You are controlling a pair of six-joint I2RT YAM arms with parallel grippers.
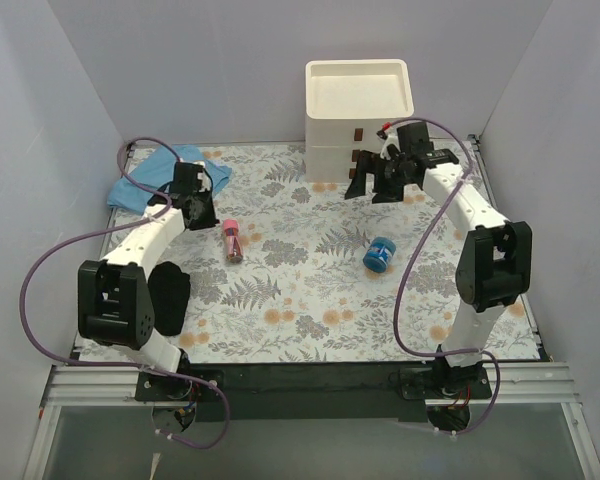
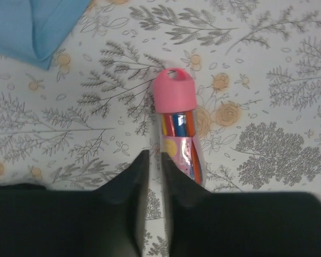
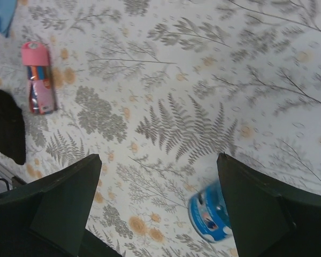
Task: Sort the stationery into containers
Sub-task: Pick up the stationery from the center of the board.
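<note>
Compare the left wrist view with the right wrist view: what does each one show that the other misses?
Only the left wrist view shows a wide patch of the light-blue cloth, top left. Only the right wrist view shows the blue jar lying near the bottom edge, between the fingers of the open right tool. Both show the pink-capped clear tube lying on the fern-print table cover.

Left hand [image 2: 154,176] fingers nearly together; right hand [image 3: 158,203] fingers spread wide.

A pink-capped tube [image 2: 177,134] is showing multicoloured contents; the desk [image 1: 310,300] is wearing grey ferns with orange blooms; the cloth [image 1: 145,185] is looking light blue.
</note>
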